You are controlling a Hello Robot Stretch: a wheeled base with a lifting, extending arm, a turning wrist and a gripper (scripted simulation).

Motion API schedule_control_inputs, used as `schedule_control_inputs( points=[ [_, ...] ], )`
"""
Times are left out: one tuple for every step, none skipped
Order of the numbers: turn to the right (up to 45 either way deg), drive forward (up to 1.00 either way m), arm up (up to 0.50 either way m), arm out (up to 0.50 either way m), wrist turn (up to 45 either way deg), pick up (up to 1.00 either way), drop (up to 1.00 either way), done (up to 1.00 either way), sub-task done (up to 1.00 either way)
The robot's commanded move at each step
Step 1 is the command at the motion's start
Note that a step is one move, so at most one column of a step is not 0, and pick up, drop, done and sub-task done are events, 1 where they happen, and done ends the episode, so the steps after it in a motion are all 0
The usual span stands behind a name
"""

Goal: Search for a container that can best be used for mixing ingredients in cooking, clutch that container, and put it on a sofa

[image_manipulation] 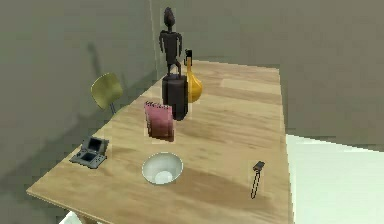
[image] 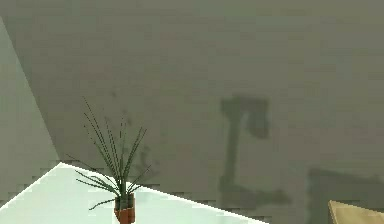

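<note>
A pale grey bowl (image_manipulation: 162,168) sits upright on the wooden table (image_manipulation: 230,130), near the table's front edge and left of its middle in the arm side view. The bowl's hollow faces up and looks bare inside. Nothing lies against it.
The table also carries a dark statue (image_manipulation: 173,62) on a dark base, a yellow vase (image_manipulation: 191,85), a pink box (image_manipulation: 158,121), a small handheld console (image_manipulation: 91,153) and a thin dark utensil (image_manipulation: 258,178). An olive chair (image_manipulation: 106,92) stands behind. A potted plant (image: 120,190) stands before the wall; a wooden corner (image: 356,212) shows low right.
</note>
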Motion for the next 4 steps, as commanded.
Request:
schedule_control_inputs(
  points=[
    [0.0,0.00,0.38,0.00,0.0,0.00,0.00,0.00,0.00],
    [0.0,0.00,0.00,0.18,0.0,0.00,0.00,0.00,0.00],
    [0.0,0.00,0.00,0.00,45.0,0.00,0.00,0.00,0.00],
    [0.0,0.00,0.00,0.00,45.0,0.00,0.00,0.00,0.00]
  ],
)
